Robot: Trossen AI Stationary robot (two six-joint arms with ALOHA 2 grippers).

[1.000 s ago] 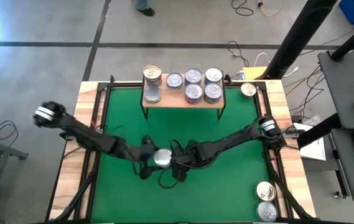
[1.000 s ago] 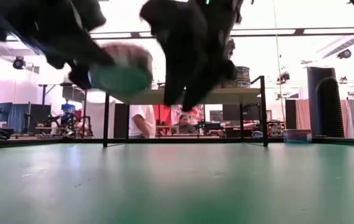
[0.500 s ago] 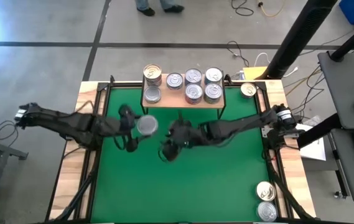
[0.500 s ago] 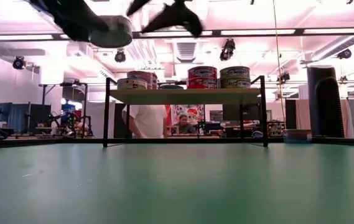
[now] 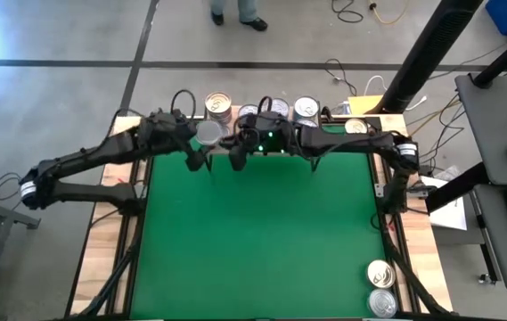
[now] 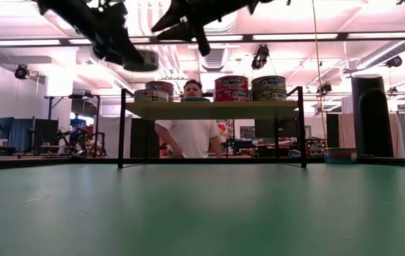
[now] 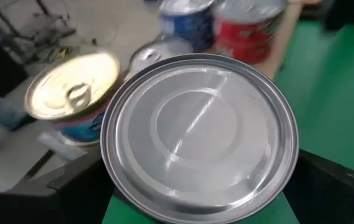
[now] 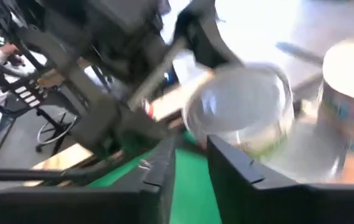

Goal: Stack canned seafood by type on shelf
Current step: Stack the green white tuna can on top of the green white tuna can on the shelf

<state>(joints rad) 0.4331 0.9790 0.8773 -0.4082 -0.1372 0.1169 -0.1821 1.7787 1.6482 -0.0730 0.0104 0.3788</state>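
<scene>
1. The left claw [image 5: 201,135], clamped on a silver tin [image 5: 208,132], has carried it from mid-table up to the left end of the shelf [image 6: 213,109].
2. The right claw [image 5: 235,152], empty with fingers nearly together, has followed and hovers just beside it.
3. The tin looks ready for stacking on the tins [image 5: 218,104] there.
4. The green table mat [image 5: 262,232] lies bare below; two spare tins [image 5: 380,272] wait near a corner.
5. A person [image 6: 191,131] stands behind the shelf in a bright workshop.
</scene>
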